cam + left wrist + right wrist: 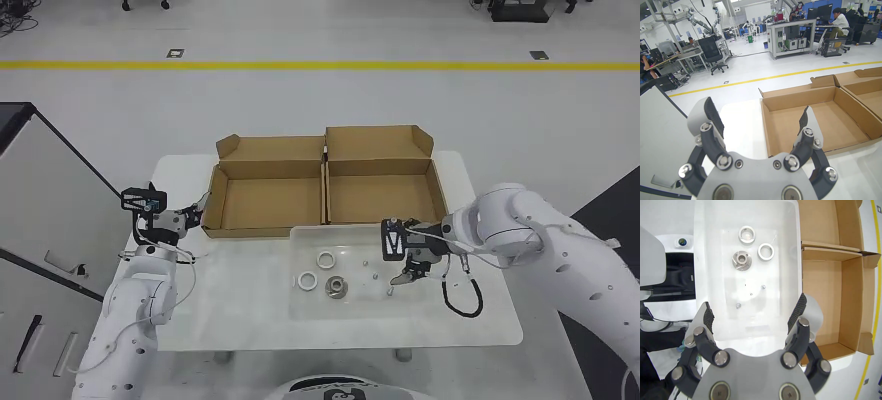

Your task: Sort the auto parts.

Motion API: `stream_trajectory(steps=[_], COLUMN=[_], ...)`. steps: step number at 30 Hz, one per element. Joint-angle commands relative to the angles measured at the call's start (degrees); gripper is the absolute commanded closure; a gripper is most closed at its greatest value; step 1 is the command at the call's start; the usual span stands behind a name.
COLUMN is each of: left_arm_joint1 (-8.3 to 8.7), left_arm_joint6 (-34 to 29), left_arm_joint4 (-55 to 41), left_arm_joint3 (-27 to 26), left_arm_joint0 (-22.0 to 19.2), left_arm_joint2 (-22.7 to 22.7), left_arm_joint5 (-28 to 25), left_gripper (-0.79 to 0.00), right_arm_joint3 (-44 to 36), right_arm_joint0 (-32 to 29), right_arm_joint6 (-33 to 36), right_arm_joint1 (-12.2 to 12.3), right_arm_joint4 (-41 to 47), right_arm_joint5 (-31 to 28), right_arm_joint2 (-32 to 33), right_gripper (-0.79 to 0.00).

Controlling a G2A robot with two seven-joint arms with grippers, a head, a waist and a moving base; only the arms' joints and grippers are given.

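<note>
Top view takes in the whole white table (250, 320): a left brown cardboard box (270, 200) and a right brown cardboard box (380, 195) stand side by side at the far edge, touching, flaps folded out. A clear rectangular plastic tray (350, 245) lies just in front of them, mostly before the right one. Right wrist view looks straight down into that tray and makes plain what shows from above as small pale shapes. These are a first silver metal ring (747, 235), a second silver metal ring (766, 251) just beside it, a silver flanged hub with a raised bore and bolt holes (742, 260) near both, and a few small silver fasteners (763, 287) scattered apart from them. The right claw (755, 303) hangs over the tray's end nearest its arm, fingers spread wide. The fasteners lie just beyond its tips, the rings and hub well past them toward the tray's other end. Left wrist view gives a low look along the left box's walls. The left claw (757, 104), also spread wide, sits at the table's left edge beside that box, well apart from the tray.
</note>
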Motion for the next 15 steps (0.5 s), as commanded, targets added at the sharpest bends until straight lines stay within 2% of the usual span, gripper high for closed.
stream_trajectory(steps=[1,7,15], left_arm_joint1=[0.0,0.0,0.0], left_arm_joint6=[0.0,0.0,0.0], left_arm_joint4=[0.0,0.0,0.0], left_arm_joint3=[0.0,0.0,0.0], left_arm_joint0=[0.0,0.0,0.0], left_arm_joint2=[0.0,0.0,0.0], left_arm_joint5=[0.0,0.0,0.0], left_gripper=[-0.785,-0.785,-0.785], right_arm_joint3=[0.3,1.0,1.1], right_arm_joint0=[1.0,2.5,2.5], right_arm_joint6=[0.1,0.3,0.3], right_arm_joint1=[0.2,0.4,0.4], right_arm_joint4=[1.1,1.2,1.3], right_arm_joint5=[0.1,0.3,0.3], right_arm_joint2=[-1.4,-5.1,-5.2], right_gripper=[-0.785,-0.785,-0.785])
